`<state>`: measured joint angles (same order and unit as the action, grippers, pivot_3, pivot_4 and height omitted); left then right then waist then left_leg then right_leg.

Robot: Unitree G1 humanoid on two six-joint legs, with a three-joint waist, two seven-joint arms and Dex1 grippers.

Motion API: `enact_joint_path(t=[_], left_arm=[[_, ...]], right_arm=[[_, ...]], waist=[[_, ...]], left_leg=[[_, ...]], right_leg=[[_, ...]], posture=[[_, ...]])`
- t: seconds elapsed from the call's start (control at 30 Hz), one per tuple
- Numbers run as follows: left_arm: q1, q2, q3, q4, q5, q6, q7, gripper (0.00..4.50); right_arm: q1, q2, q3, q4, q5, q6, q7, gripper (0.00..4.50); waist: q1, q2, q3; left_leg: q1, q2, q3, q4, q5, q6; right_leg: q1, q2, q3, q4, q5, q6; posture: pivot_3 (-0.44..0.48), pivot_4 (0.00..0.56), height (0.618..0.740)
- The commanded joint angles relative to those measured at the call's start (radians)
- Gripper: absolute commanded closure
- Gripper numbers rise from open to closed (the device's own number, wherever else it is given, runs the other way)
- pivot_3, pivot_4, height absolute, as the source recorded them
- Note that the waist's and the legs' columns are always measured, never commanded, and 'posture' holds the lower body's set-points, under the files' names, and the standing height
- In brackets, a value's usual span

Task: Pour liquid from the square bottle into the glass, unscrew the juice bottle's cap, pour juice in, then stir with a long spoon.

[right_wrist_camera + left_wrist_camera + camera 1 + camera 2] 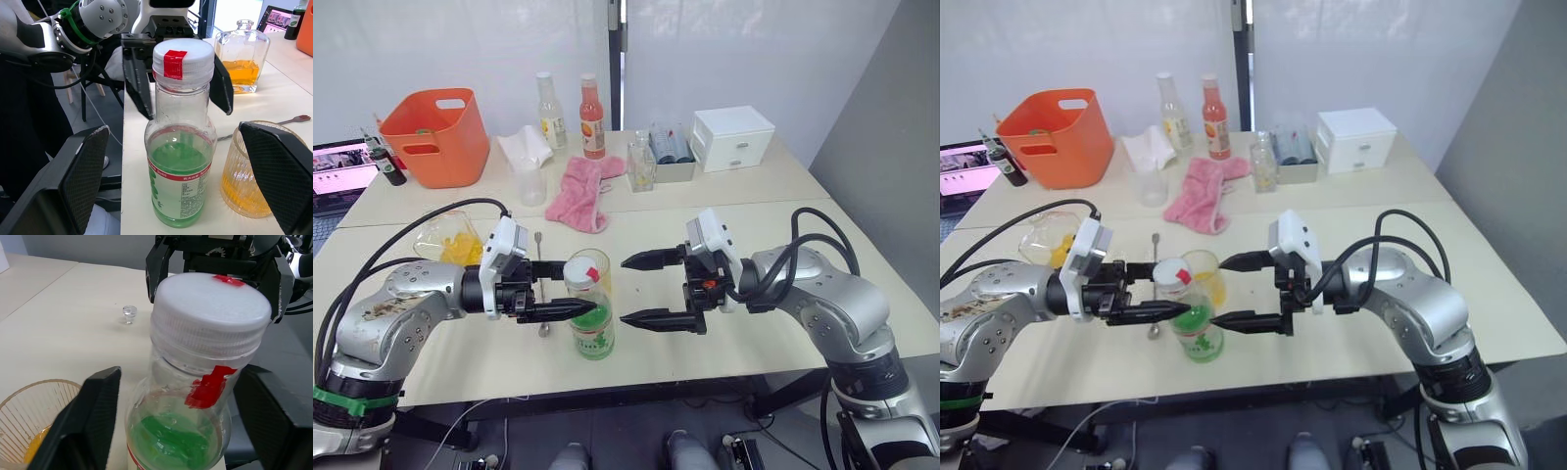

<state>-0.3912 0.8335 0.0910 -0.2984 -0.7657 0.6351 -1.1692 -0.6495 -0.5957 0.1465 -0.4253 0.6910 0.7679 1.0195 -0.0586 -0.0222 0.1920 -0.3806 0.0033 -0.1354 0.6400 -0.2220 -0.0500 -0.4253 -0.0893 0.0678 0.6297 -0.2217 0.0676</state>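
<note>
White counter (724, 323) carries the juice bottle (180, 161), capped, just beside the glass (250, 169). Left hand (570, 311) spread around the bottle's neck; right hand (636, 290) wide open, empty, nearby. Square bottle (242, 61) and long spoon (540, 284) lie behind.

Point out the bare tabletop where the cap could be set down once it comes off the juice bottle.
Crowded: around the juice bottle, with the glass, long spoon, square bottle and left gripper close by. Free: the near table between the right gripper and the front edge, and the strip between the right arm and the pink cloth. A small clear stopper lies on the table.
</note>
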Motion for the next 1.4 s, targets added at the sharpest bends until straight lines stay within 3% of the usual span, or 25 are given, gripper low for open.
enact_joint_path(t=[0.03, 0.13, 0.67, 0.93, 1.33, 1.4], left_arm=[[-0.011, -0.010, 0.006, -0.004, 0.008, -0.027, -0.007, 2.50], [0.000, -0.023, 0.005, -0.008, 0.010, -0.034, -0.005, 3.09], [0.030, -0.074, -0.015, 0.039, 0.122, -0.214, -0.051, 3.10], [0.034, -0.080, -0.020, 0.037, 0.121, -0.231, -0.050, 3.10], [0.037, -0.084, -0.033, 0.039, 0.129, -0.237, -0.048, 3.10], [0.037, -0.087, -0.034, 0.037, 0.129, -0.237, -0.044, 3.10]], right_arm=[[-0.016, -0.003, -0.020, -0.042, 0.026, 0.003, -0.006, 0.00], [-0.015, -0.005, -0.023, -0.048, 0.029, 0.008, -0.009, 0.00], [-0.084, 0.040, -0.027, -0.047, 0.034, 0.041, -0.097, 0.00], [-0.143, 0.119, 0.030, -0.075, 0.019, 0.086, -0.208, 0.00], [-0.185, 0.151, 0.077, -0.033, -0.011, 0.104, -0.237, 0.00], [-0.192, 0.157, 0.076, -0.025, -0.012, 0.106, -0.235, 0.55]], waist=[[0.001, 0.000, 0.000], [0.002, 0.000, 0.000], [0.015, 0.000, 0.000], [0.015, 0.000, 0.000], [0.016, 0.000, 0.000], [0.016, 0.000, 0.000]], left_leg=[[0.000, 0.000, 0.000, 0.000, 0.000, 0.000], [0.000, 0.000, 0.000, 0.000, 0.000, 0.000], [0.001, 0.000, 0.000, 0.000, 0.000, 0.000], [0.001, 0.000, 0.000, 0.000, 0.000, 0.000], [0.001, 0.000, 0.000, 0.000, 0.000, 0.000], [0.001, 0.000, 0.000, 0.000, 0.000, 0.000]], right_leg=[[0.000, 0.000, 0.000, 0.000, 0.000, 0.000], [0.000, 0.000, 0.000, 0.000, 0.000, 0.000], [0.000, 0.000, 0.000, 0.000, 0.000, 0.000], [0.001, 0.000, 0.000, 0.000, 0.000, 0.000], [0.001, 0.000, 0.000, 0.000, 0.000, 0.000], [0.001, 0.000, 0.000, 0.000, 0.000, 0.000]], posture=[[0.000, 0.150, 0.739], [0.000, 0.150, 0.739], [0.000, 0.150, 0.739], [0.000, 0.150, 0.739], [0.000, 0.150, 0.739], [0.000, 0.150, 0.739]])
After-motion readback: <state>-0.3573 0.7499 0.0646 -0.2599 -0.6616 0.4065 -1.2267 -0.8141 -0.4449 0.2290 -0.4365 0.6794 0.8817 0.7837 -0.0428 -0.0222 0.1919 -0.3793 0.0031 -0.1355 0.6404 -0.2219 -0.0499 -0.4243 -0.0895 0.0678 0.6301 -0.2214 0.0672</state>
